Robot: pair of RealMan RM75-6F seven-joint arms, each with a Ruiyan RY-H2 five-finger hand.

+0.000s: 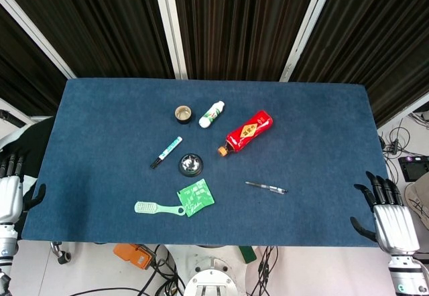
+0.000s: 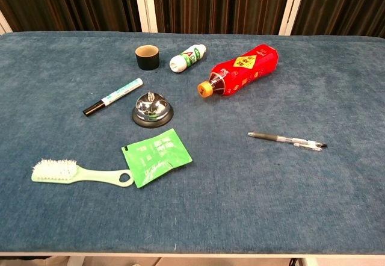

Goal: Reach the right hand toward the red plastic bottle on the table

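The red plastic bottle point(image 1: 248, 132) point(image 2: 243, 70) lies on its side near the middle of the blue table, its orange cap toward the front left. My right hand point(image 1: 391, 221) hangs off the table's right front corner, fingers spread and empty, far from the bottle. My left hand point(image 1: 10, 194) stays beside the left edge, fingers straight and holding nothing. Neither hand shows in the chest view.
A pen point(image 1: 266, 187) lies between the bottle and my right hand. A white bottle point(image 1: 212, 114), small cup point(image 1: 183, 114), marker point(image 1: 166, 152), bell point(image 1: 191, 165), green packet point(image 1: 196, 197) and brush point(image 1: 158, 208) sit left of the red bottle on the table point(image 1: 322, 128).
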